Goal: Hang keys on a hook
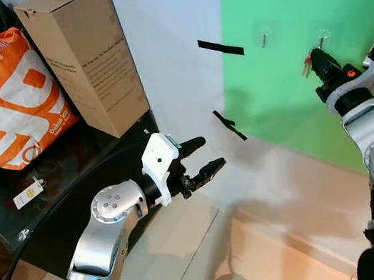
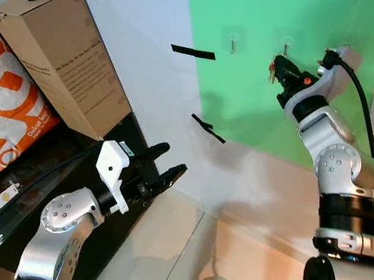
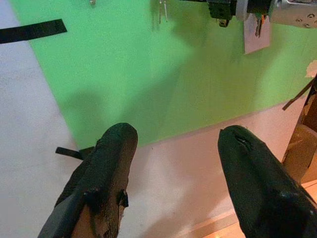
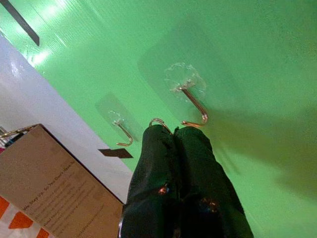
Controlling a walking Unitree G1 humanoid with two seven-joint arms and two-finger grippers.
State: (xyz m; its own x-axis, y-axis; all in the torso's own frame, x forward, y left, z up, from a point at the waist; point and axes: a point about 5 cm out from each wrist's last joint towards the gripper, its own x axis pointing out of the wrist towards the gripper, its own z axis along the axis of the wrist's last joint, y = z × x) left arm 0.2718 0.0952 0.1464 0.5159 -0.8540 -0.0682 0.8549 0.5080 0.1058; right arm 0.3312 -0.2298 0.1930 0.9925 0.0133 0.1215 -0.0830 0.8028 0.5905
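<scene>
Black right gripper (image 4: 176, 133), key ring (image 4: 159, 121), curved hook (image 4: 194, 105)

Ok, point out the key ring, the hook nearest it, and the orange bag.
key ring (image 4: 157, 121), right wrist view, the wire loop above the fingertips
nearest hook (image 4: 194, 104), right wrist view, its copper shank
orange bag (image 1: 0, 107), left eye view, its printed front

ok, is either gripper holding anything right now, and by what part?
The right gripper is shut on the keys, pinching the key ring at its fingertips just below the hook. The left gripper is open and holds nothing.
</scene>
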